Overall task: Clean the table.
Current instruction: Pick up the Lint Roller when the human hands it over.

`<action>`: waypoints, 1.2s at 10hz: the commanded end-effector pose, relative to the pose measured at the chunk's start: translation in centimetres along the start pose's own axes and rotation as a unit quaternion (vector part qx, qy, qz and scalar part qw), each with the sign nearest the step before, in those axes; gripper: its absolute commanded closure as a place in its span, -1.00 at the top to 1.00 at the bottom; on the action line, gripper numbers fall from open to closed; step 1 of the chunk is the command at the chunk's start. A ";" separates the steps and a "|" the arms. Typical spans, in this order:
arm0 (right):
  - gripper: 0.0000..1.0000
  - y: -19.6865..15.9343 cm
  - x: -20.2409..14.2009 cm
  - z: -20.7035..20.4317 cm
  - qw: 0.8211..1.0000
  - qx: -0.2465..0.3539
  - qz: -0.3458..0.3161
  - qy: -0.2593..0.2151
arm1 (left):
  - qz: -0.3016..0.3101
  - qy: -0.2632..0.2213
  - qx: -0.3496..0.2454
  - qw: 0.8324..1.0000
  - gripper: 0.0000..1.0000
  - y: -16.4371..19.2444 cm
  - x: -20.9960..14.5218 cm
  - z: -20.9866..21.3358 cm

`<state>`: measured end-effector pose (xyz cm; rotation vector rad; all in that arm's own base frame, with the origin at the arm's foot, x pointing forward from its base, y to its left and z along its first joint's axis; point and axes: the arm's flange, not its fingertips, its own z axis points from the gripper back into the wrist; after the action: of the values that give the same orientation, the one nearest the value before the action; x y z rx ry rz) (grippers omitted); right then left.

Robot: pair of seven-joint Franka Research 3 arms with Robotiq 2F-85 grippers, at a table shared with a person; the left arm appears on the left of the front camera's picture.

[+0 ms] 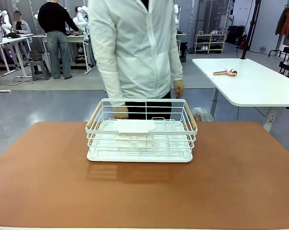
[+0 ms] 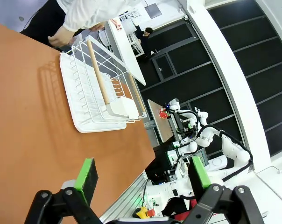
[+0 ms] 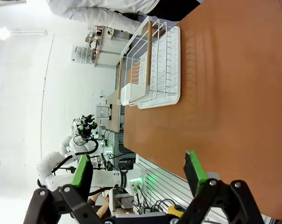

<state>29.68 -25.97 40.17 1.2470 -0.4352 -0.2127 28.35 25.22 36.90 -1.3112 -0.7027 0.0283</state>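
I see my left hand (image 2: 142,173) and right hand (image 3: 137,169) both spread wide over the reddish-brown surface (image 1: 149,196), where a white wire basket (image 1: 141,139) sits.

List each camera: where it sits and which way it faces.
Front view: fixed on the robot's side, facing across the table at the wire basket and the standing person.
Left wrist view: on the left wrist, looking along the open left tool, green pads at bottom, toward the basket's end.
Right wrist view: on the right wrist, along the open right tool toward the basket's other end.
Shared: all show the basket on the table.
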 end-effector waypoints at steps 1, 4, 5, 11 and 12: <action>1.00 0.2 -0.2 0.2 1.000 0.003 0.011 -0.001 | -0.006 -0.004 -0.010 1.000 1.00 -0.1 -0.2 0.3; 1.00 0.2 -0.2 0.2 1.000 0.003 0.011 -0.001 | -0.006 -0.004 -0.010 1.000 1.00 -0.1 -0.2 0.3; 1.00 0.2 -0.2 0.2 1.000 0.003 0.011 -0.001 | -0.006 -0.004 -0.010 1.000 1.00 -0.1 -0.2 0.3; 1.00 0.2 -0.2 0.2 1.000 0.003 0.011 -0.001 | -0.006 -0.004 -0.010 1.000 1.00 -0.1 -0.2 0.3; 1.00 0.2 -0.2 0.2 1.000 0.003 0.011 -0.001 | -0.006 -0.004 -0.010 1.000 1.00 -0.1 -0.2 0.3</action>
<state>29.68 -25.97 40.17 1.2469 -0.4352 -0.2127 28.35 25.20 36.91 -1.3121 -0.7025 0.0278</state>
